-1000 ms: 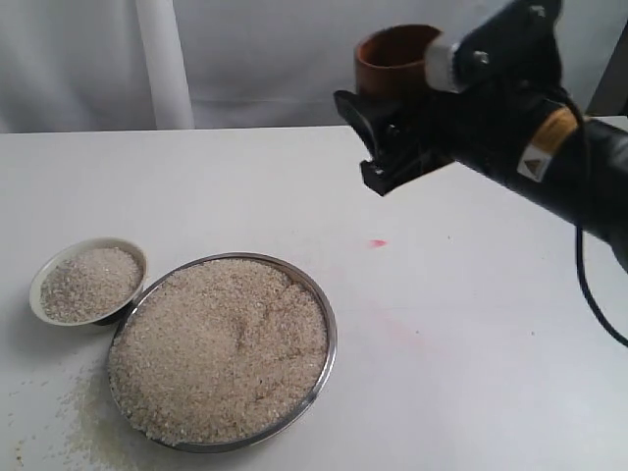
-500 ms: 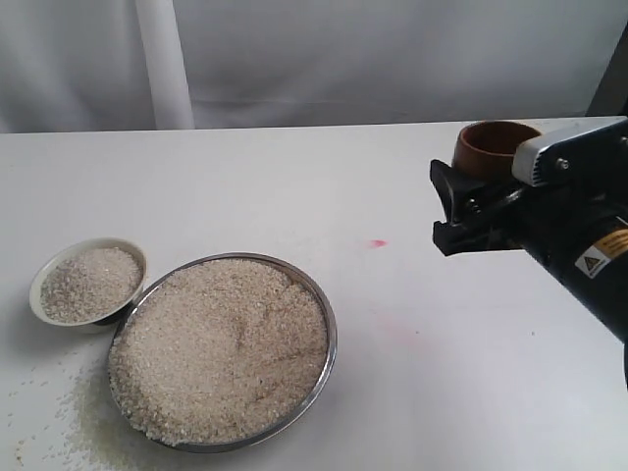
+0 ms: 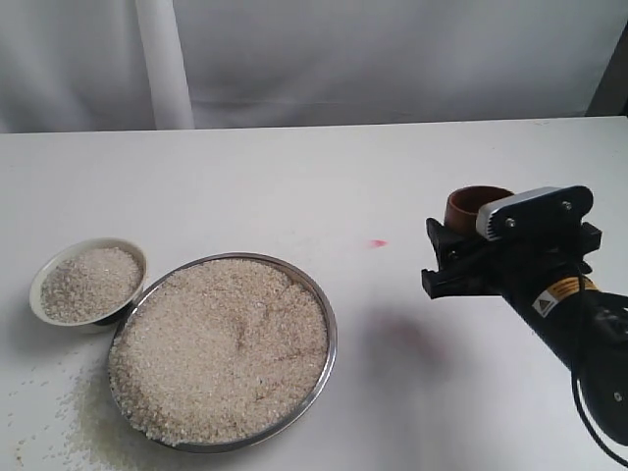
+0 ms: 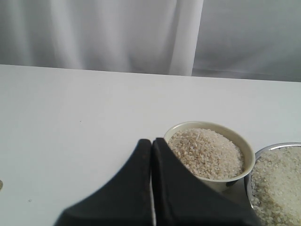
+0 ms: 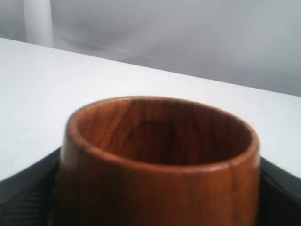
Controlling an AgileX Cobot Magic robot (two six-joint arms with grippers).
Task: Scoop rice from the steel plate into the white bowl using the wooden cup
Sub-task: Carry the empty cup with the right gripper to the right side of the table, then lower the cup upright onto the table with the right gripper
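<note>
White table (image 3: 294, 177): wide shiny round steel plate (image 3: 332, 334), heaped pale rice (image 3: 221, 343) grains. Small cream-white ceramic bowl (image 3: 88, 241) just beside plate, brimful. Right jaws wide, clamping small reddish-brown wooden cup (image 3: 476, 206): upright, empty, low over table, well apart from plate. Left jaws closed, empty. Likely set-down: keep cup level, release once base rests.

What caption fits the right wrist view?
Empty wooden cup held upright between the black jaws, white table behind.

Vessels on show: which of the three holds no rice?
The wooden cup: its inside is bare, while the white bowl and steel plate hold rice.
</note>
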